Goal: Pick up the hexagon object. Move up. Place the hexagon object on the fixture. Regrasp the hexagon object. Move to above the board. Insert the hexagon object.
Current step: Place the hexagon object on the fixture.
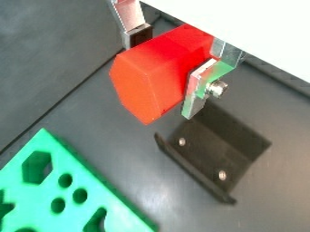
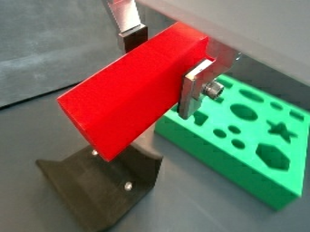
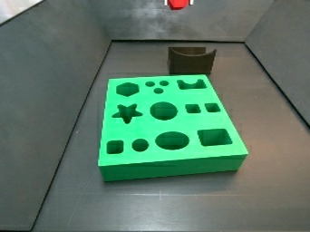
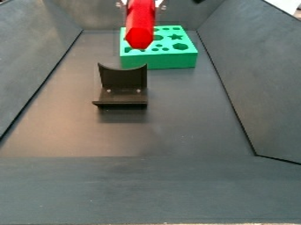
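The gripper [image 2: 166,63] hangs high above the worktop [image 4: 129,141], jaws clenched on the hexagon object [image 2: 127,91]. Pickup and lift look done; placing on the fixture [image 4: 120,86], regrasping and inserting into the board [image 3: 169,127] remain.

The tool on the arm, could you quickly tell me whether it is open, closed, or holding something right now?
Tool: closed on the bright red faceted prism peg, held in the air above the dark L-shaped bracket fixture.
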